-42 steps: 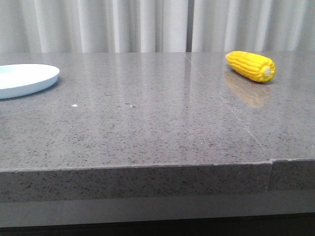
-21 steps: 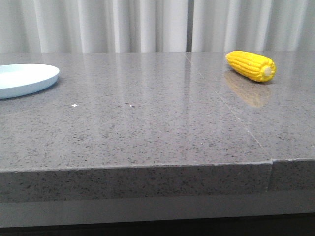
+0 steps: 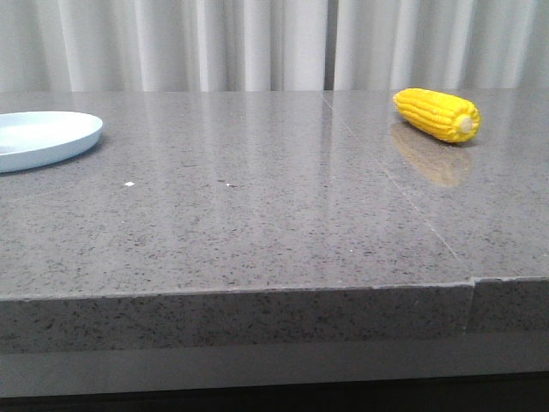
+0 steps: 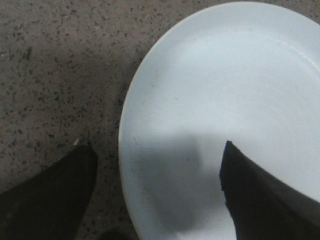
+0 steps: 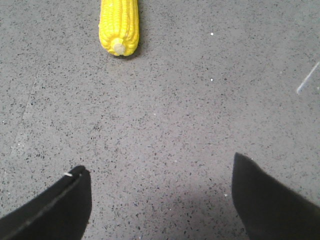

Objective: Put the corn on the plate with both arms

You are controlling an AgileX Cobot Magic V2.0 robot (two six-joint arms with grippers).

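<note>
The yellow corn (image 3: pixel 437 115) lies on the grey table at the far right, its pale cut end toward the front right. It also shows in the right wrist view (image 5: pixel 119 26), ahead of my open, empty right gripper (image 5: pixel 160 172) and well apart from it. The pale blue-white plate (image 3: pixel 43 137) sits at the far left. In the left wrist view the plate (image 4: pixel 225 90) lies under my open left gripper (image 4: pixel 157 152), whose jaws stand either side of the plate's rim, one over the plate and one over the table. Neither gripper shows in the front view.
The grey speckled table (image 3: pixel 257 215) has a front edge across the lower front view and a seam (image 3: pixel 386 180) running back on the right. White curtains hang behind. A small white speck (image 3: pixel 129 184) lies near the plate.
The plate has not moved in the front view. The corn has not moved.
</note>
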